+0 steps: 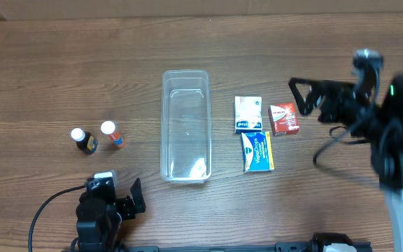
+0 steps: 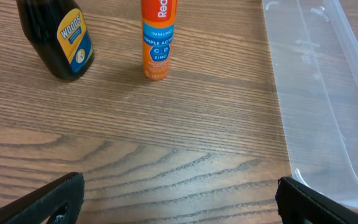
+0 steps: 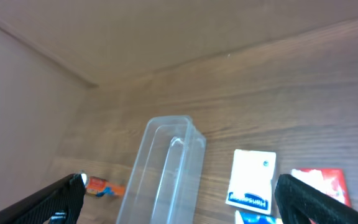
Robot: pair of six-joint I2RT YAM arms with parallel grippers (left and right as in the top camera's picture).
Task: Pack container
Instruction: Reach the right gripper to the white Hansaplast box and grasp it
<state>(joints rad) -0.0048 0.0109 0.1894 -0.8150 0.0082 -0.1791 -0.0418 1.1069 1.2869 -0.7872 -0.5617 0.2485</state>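
The clear plastic container (image 1: 185,126) lies empty in the middle of the table; it also shows in the left wrist view (image 2: 328,99) and the right wrist view (image 3: 166,168). Right of it lie a white box (image 1: 248,114), a red box (image 1: 283,118) and a blue and yellow box (image 1: 258,151). Left of it stand a dark bottle (image 1: 84,141) and an orange tube (image 1: 112,134). My left gripper (image 1: 121,203) is open and empty near the front edge, below the bottles. My right gripper (image 1: 305,96) is open and empty, raised just right of the red box.
The dark bottle (image 2: 58,37) and the orange tube (image 2: 157,37) stand upright ahead of the left gripper. The white box (image 3: 252,178) and the red box (image 3: 319,186) lie below the right gripper. A black cable (image 1: 47,210) runs at the front left.
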